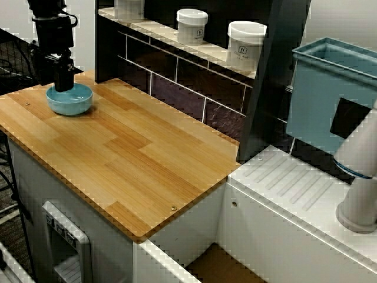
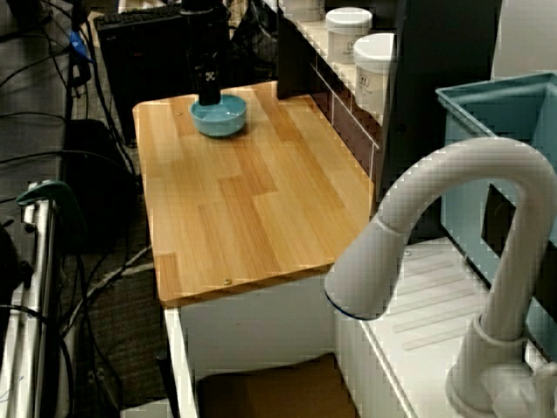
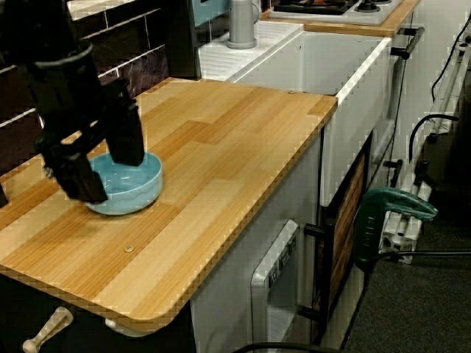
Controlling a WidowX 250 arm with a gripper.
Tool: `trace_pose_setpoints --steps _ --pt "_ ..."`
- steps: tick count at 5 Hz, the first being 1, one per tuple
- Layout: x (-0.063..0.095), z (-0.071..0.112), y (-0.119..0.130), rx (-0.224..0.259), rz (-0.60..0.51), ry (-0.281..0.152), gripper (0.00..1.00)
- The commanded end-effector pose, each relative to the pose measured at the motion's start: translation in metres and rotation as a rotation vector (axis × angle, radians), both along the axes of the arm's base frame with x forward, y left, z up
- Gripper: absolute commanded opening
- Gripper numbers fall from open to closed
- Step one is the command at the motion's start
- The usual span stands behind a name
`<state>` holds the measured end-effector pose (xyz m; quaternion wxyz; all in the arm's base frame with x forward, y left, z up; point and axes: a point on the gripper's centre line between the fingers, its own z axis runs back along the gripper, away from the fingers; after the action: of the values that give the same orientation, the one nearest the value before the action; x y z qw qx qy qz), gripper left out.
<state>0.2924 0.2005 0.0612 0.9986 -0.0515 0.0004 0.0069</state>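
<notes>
While the fingers (image 3: 125, 136) are hanging spread across one edge of the blue bowl (image 3: 136, 187), it is sitting near a corner of the wooden desk (image 3: 221, 169), well apart from the white jars (image 1: 245, 44).

From where I stand: one blue bowl (image 1: 69, 99) on one wooden table (image 1: 135, 153), three white jars (image 1: 192, 25) along one shelf (image 1: 158, 28), one white faucet (image 2: 452, 200), one teal bin (image 1: 330, 94).

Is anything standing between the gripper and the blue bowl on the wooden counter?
Nothing visible does. The gripper is right at the blue bowl, and its fingers appear to straddle the rim.
</notes>
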Motion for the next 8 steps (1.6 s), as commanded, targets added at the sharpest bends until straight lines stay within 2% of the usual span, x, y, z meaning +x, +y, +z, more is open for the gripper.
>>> trace_pose_setpoints --steps 1,3,4,5,8 --pt "0.005 0.031 -0.018 0.061 0.009 -0.069 1.00" --pt "0.010 0.024 -0.017 0.070 0.028 -0.067 1.00" --pt "0.012 0.020 -0.018 0.079 0.015 -0.060 0.39" --pt "0.014 0.018 -0.015 0.076 0.015 -0.054 0.00" --pt "0.005 -0.003 -0.014 0.094 0.012 -0.040 0.00"
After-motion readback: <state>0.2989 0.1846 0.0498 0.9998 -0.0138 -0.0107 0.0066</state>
